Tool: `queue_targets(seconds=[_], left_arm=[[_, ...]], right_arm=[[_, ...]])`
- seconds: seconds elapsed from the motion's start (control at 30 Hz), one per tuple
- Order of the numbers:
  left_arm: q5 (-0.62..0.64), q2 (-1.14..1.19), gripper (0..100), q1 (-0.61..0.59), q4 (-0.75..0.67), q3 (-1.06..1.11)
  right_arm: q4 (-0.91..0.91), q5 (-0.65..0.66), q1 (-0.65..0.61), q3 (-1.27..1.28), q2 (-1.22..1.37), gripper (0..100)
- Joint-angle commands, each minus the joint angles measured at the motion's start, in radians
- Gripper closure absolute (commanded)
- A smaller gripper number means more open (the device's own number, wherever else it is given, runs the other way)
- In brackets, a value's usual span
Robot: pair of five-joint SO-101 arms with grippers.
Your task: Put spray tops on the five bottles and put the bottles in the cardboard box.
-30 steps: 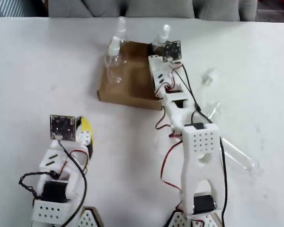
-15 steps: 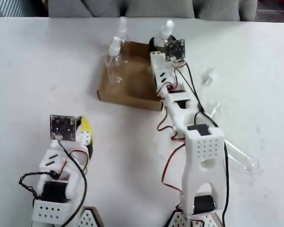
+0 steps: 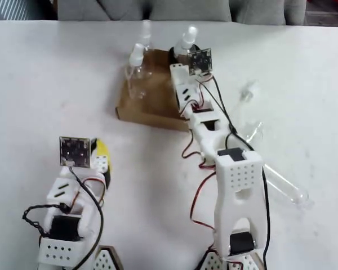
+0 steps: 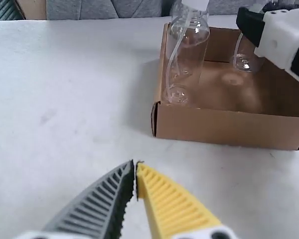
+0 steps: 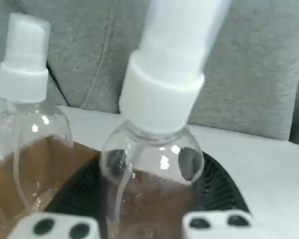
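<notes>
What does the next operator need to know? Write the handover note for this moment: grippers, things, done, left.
Left gripper: shut, empty, low over the table, short of the cardboard box.
Right gripper: shut on the held bottle, spray top on, at the box's far corner. I cannot tell whether it touches the box floor.
Done: two bottles, with their tops on, stand in the box.
Left: release the held bottle. An uncapped bottle and a loose spray top lie on the table right of the box. Cap and box the rest.
</notes>
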Motion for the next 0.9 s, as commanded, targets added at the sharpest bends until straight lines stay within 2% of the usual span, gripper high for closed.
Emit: queue_targets(seconds=[0.0, 0.87], left_arm=[[0.003, -0.007, 98, -0.010, -0.005, 0.000], [0.003, -0.008, 98, -0.010, -0.005, 0.000]], right_arm=[[-0.025, -0.011, 0.012, -0.081, 0.010, 96.5], [-0.022, -0.011, 0.013, -0.098, 0.050, 95.3]])
